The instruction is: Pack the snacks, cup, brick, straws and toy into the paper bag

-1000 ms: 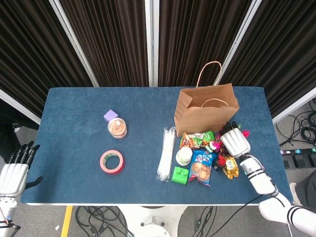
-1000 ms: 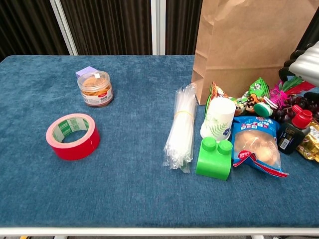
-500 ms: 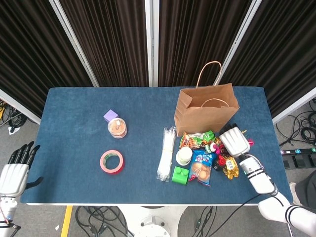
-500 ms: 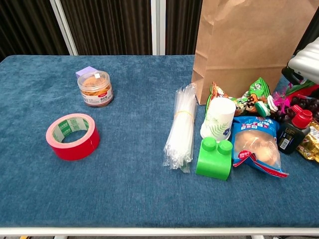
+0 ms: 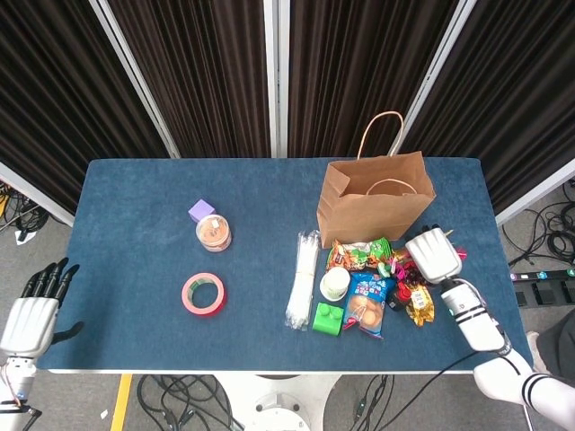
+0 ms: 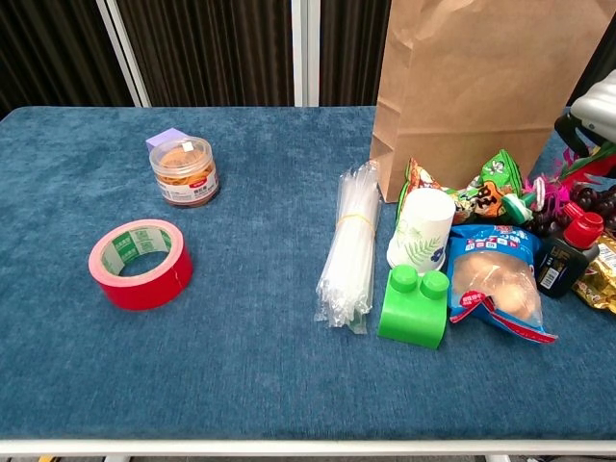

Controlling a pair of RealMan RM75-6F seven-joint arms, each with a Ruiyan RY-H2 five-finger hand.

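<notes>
Brown paper bag (image 5: 375,208) stands upright behind the snacks. Your right hand (image 5: 433,255) hovers over the toy (image 6: 551,189); I cannot tell its grip. Your left hand (image 5: 34,312) hangs off-table, fingers spread, empty.

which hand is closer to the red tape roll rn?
Left. The left hand is off the table's left edge, level with the red tape roll; the right hand is across the table beside the paper bag.

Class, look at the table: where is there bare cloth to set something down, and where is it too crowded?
Bare cloth lies between the tape roll and the straws, and along the far edge left of the paper bag. It is crowded in front of the bag, where cup, green brick and snack packs lie packed together.
</notes>
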